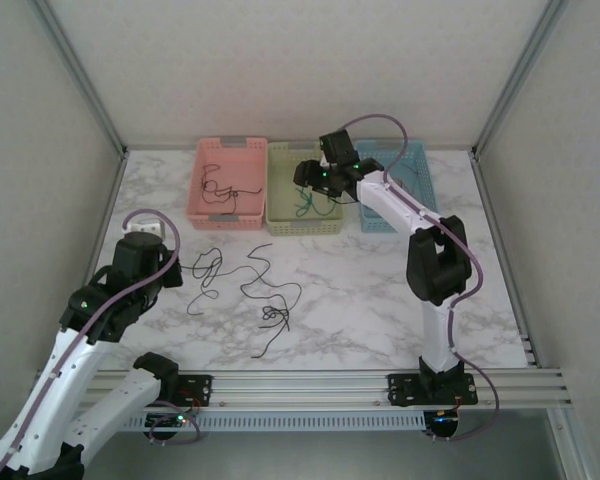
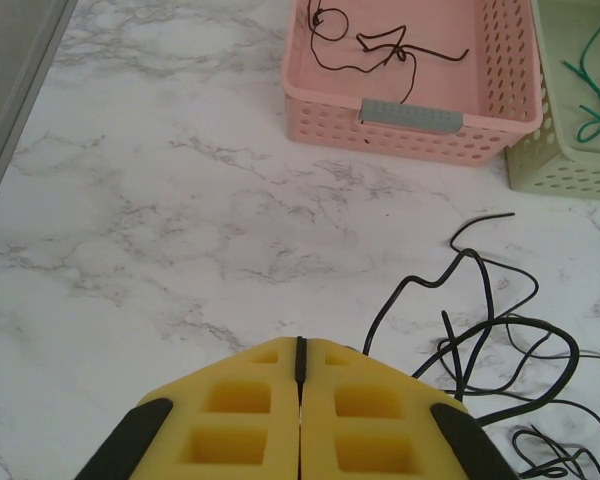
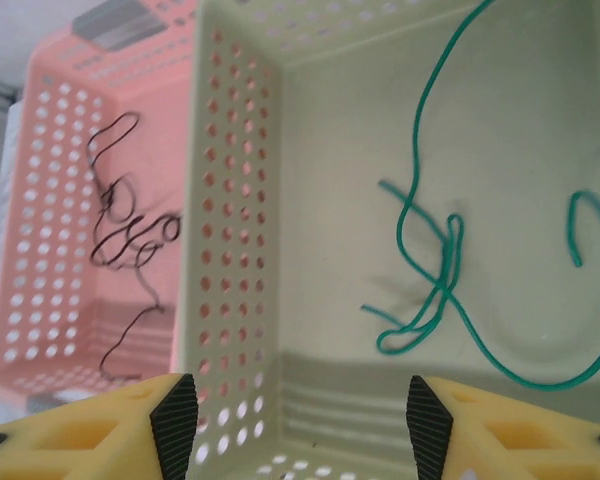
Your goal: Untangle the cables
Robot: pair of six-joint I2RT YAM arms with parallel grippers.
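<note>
Several thin black cables (image 1: pixel 250 285) lie loosely tangled on the marble table, with a small knot (image 1: pixel 277 317) toward the front. In the left wrist view the same black cables (image 2: pixel 480 330) curl beside my left gripper (image 2: pixel 300 345), which is shut; one strand runs under its right finger and I cannot tell whether it is pinched. My left gripper (image 1: pixel 176 272) sits at the tangle's left end. A green cable (image 3: pixel 440 290) lies in the green basket (image 3: pixel 240 200). My right gripper (image 3: pixel 300 420) hangs open over it, holding nothing. A dark cable (image 3: pixel 130 230) lies in the pink basket (image 1: pixel 230 143).
Three baskets stand in a row at the back: pink, the green basket (image 1: pixel 305 150), and a blue basket (image 1: pixel 420 160) partly behind the right arm. Enclosure walls bound the table on three sides. A metal rail (image 1: pixel 310 385) runs along the front edge.
</note>
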